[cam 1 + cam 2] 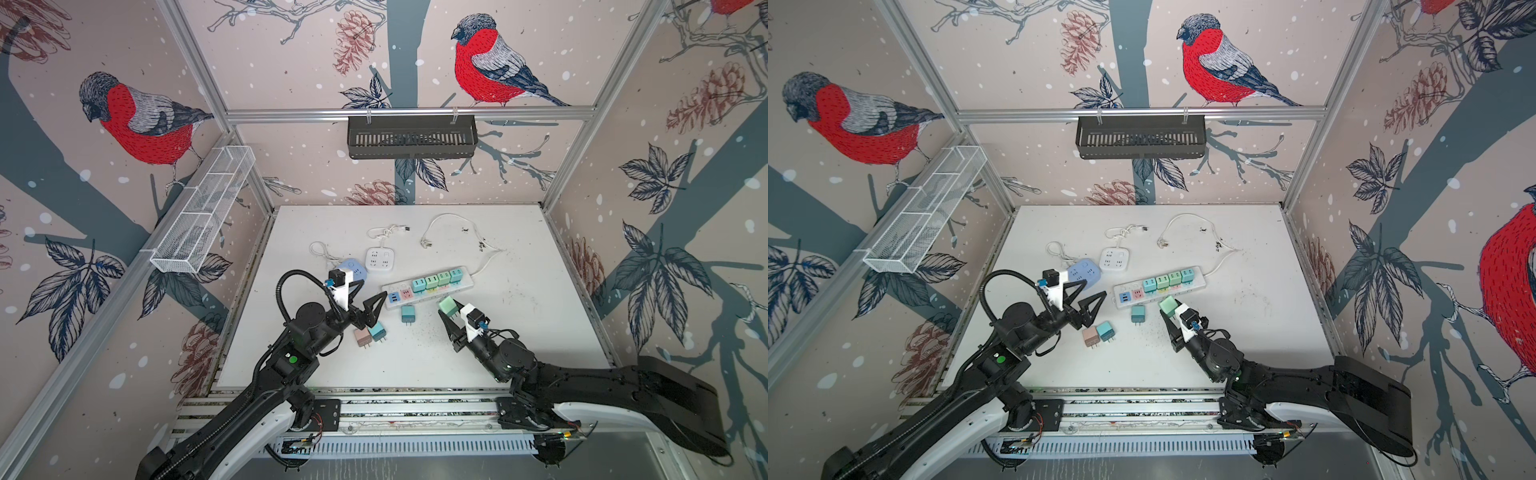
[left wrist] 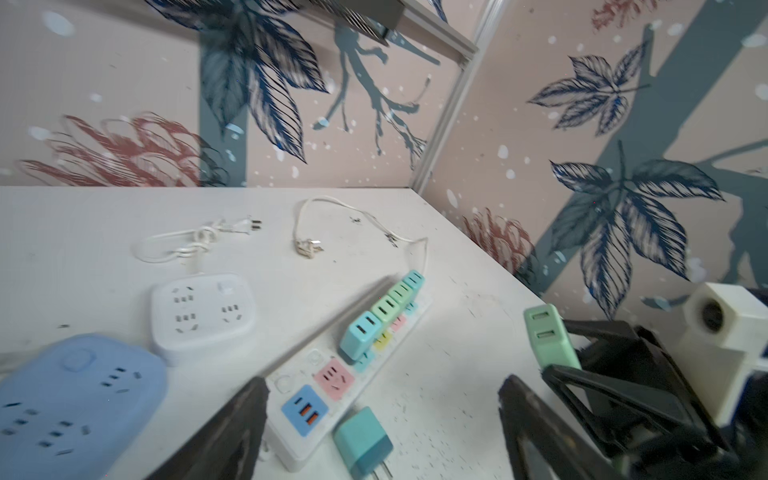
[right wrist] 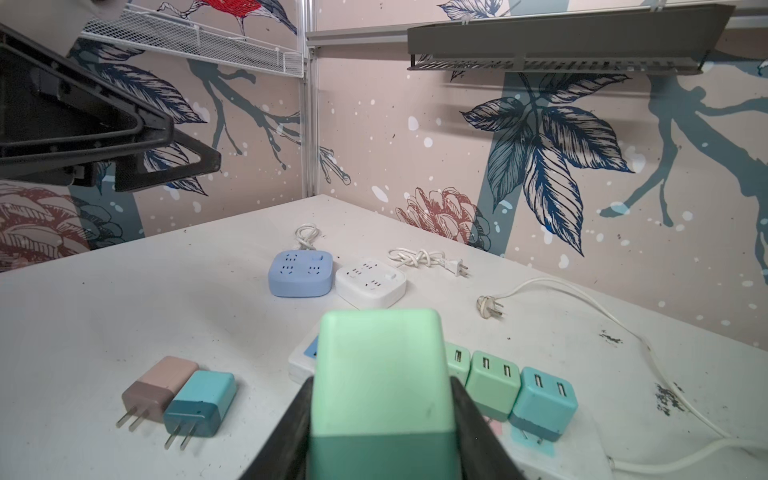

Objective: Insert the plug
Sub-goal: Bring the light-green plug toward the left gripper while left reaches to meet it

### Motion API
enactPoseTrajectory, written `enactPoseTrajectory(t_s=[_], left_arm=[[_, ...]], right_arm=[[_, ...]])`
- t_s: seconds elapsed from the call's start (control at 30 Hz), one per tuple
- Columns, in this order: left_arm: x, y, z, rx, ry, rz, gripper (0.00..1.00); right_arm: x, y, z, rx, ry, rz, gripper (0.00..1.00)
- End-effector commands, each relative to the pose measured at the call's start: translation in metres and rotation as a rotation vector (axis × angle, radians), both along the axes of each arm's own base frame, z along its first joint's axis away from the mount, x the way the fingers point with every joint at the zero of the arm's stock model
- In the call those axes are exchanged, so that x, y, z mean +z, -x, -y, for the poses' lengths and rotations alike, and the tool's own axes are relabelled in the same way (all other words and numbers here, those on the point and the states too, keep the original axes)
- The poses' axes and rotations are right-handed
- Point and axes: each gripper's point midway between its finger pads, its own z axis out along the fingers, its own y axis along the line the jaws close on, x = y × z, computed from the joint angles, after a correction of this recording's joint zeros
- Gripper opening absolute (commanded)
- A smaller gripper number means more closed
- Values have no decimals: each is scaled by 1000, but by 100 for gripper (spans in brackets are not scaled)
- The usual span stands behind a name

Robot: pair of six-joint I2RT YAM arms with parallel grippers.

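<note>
Plug, smooth mint-green cube, pinched tight between right gripper jaws.
Left gripper spread wide, empty; four matte cubes seated in white strip ahead, three loose cubes beside.

Black left arm, black right arm, white camera mounts.

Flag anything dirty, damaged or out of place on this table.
Black smudges stain the white tabletop beside the long white cable, with fine dark specks across its middle. A pink-brown plug adapter and two teal plug adapters lie loose on their sides. Nothing looks broken.
</note>
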Motion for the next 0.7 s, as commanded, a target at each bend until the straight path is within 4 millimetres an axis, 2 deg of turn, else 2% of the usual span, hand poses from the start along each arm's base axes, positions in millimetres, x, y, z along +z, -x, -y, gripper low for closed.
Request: enactPoseTrajectory(t_s=[0.0, 0.17, 0.33, 0.5, 0.67], left_arm=[[13, 18, 33, -156, -17, 62, 86], [1, 29, 74, -274, -81, 43, 83], [6, 41, 98, -363, -64, 44, 81], [6, 51, 113, -409, -82, 45, 81], [0, 53, 118, -421, -102, 23, 80]], right_arm=[[14, 5, -2, 31, -9, 74, 20], [14, 8, -5, 48, 13, 103, 18], [11, 11, -10, 78, 34, 115, 18], [11, 10, -9, 72, 44, 136, 17], [13, 15, -12, 100, 47, 162, 17]])
